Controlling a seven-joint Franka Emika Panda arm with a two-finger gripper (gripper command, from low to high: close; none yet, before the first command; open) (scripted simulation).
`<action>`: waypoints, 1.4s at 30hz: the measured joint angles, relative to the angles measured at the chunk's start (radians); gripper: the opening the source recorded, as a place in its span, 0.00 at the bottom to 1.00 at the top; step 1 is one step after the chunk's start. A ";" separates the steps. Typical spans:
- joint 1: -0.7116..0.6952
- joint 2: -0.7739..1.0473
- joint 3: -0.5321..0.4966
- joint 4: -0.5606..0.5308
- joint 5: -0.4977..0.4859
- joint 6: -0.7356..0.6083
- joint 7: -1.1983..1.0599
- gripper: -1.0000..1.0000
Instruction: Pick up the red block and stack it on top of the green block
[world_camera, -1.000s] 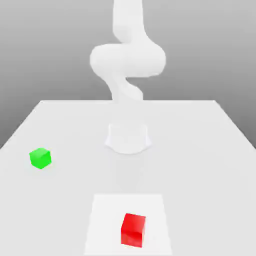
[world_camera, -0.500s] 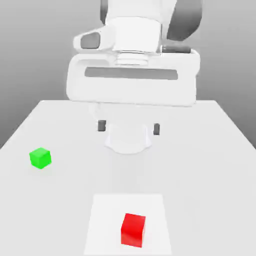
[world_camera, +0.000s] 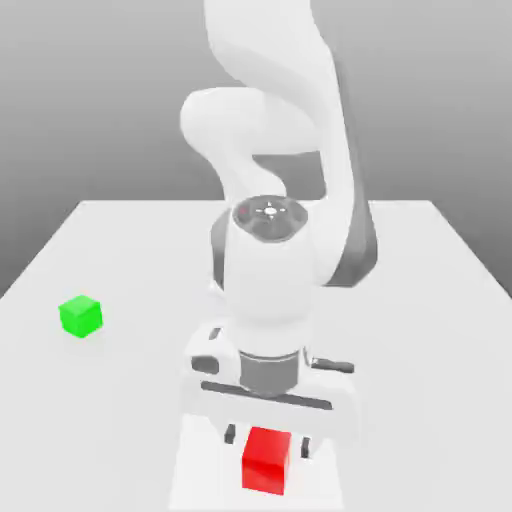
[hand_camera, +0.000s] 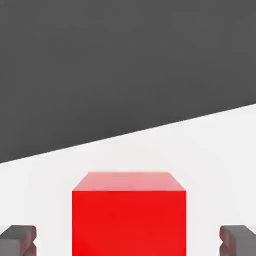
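So far I've only got the approach done — the gripper (world_camera: 268, 443) sits low over the red block (world_camera: 266, 461), which rests on the table (world_camera: 420, 300) at the near edge of the exterior view, on a slightly brighter square patch of the surface. From the hand view the red block (hand_camera: 129, 220) lies squarely between the two dark fingertips (hand_camera: 18, 239), with a clear strip of table showing on either side of it, so I read the jaws as standing apart and straddling the cube, not yet pressing on it. Nothing is lifted: the cube looks flat on the surface, square to the fingers as far as I can judge. The green block (world_camera: 80, 316) waits well apart, off toward the exterior view's left and farther back on the table, untouched and with nothing on top. By my reckoning the task is in its early part — the closing of the fingers on the red cube, the lift, the carry across to the green one, the lowering onto its top face and the release all remain. The alignment looks good for the grasp; the placement on so small a target will be the touchy part.
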 joint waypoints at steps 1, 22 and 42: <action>0.000 0.000 0.000 0.000 0.000 0.000 0.000 0.00; -0.426 -0.388 -0.228 -0.209 -0.066 -0.176 0.033 0.00; -0.706 -0.337 -0.474 -0.389 0.087 0.053 -0.083 1.00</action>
